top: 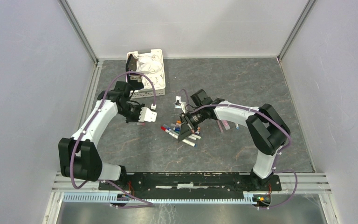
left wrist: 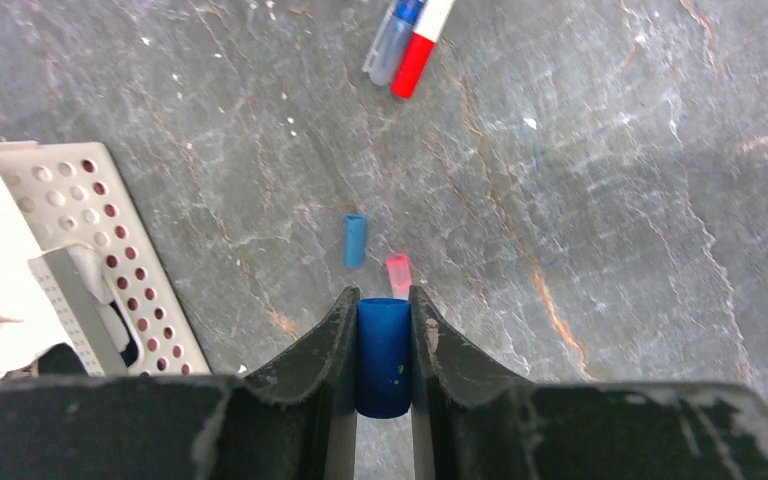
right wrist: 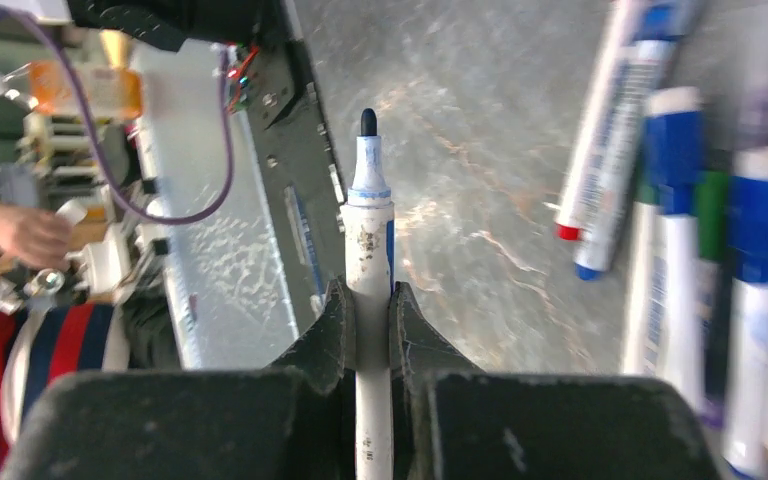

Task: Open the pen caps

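The pen caps (left wrist: 356, 241) that we can see off their pens number three. A dark blue cap (left wrist: 384, 355) is pinched in the left tool (left wrist: 384, 300), its length running along the fingers, and the jaws are closed down to just the cap's width. The other two lie loose on the bench (top: 242, 84) between that tool and the heap of pens (top: 179, 130): a light blue cap (left wrist: 356, 241) and a pink-red cap (left wrist: 398, 272), near each other but apart, and both far closer to the tool than to the heap. The pink-red one sits just beyond a fingertip. At the heap's nearest edge in the left wrist view we see a red cap and a bluish cap on two pens lying side by side. The right tool (right wrist: 368, 295) hangs just beside the heap and is clamped tight on the white barrel of one pen (right wrist: 369, 230). That pen is uncapped, and its dark tip and blue collar point away from the heap toward the metal rail (right wrist: 300, 170) at the bench edge. Next to it the heap shows white barrels with blue, green and red caps on them. The white basket (top: 161, 70) stands well apart from the heap, on the far side of the left tool, and holds a crumpled white cloth (top: 149, 65).
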`<state>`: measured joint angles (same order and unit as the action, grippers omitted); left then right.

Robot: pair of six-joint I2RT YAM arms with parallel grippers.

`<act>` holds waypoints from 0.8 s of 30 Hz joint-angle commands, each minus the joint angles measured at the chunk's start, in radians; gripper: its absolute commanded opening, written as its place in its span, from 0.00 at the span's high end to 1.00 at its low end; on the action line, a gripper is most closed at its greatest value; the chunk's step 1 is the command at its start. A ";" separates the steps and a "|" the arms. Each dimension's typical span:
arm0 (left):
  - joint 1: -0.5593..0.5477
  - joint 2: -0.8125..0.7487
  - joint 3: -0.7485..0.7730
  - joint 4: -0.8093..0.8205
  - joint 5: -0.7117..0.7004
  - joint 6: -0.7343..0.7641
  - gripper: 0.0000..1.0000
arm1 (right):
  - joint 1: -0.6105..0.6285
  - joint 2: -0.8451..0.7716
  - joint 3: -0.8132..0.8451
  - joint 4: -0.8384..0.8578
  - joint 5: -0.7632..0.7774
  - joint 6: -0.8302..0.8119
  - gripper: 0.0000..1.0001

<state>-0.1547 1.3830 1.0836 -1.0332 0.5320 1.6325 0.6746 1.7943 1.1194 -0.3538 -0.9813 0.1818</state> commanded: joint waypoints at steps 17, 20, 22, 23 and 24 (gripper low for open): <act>-0.022 0.317 -0.045 0.519 0.063 -0.451 0.77 | -0.465 -0.304 -0.195 0.007 0.950 0.065 1.00; -0.023 0.354 -0.046 0.530 0.060 -0.465 0.73 | -0.470 -0.255 -0.201 0.028 0.975 0.068 1.00; -0.023 0.365 -0.048 0.533 0.059 -0.465 0.68 | -0.471 -0.229 -0.201 0.038 1.008 0.067 1.00; -0.023 0.369 -0.048 0.533 0.058 -0.465 0.65 | -0.471 -0.217 -0.201 0.041 1.014 0.066 1.00; -0.023 0.370 -0.049 0.533 0.054 -0.466 0.64 | -0.470 -0.203 -0.200 0.044 1.017 0.064 1.00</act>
<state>-0.1726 1.7432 1.0336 -0.5438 0.5900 1.2167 0.2054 1.5505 0.9207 -0.3515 -0.0521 0.2356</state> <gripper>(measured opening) 0.334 0.081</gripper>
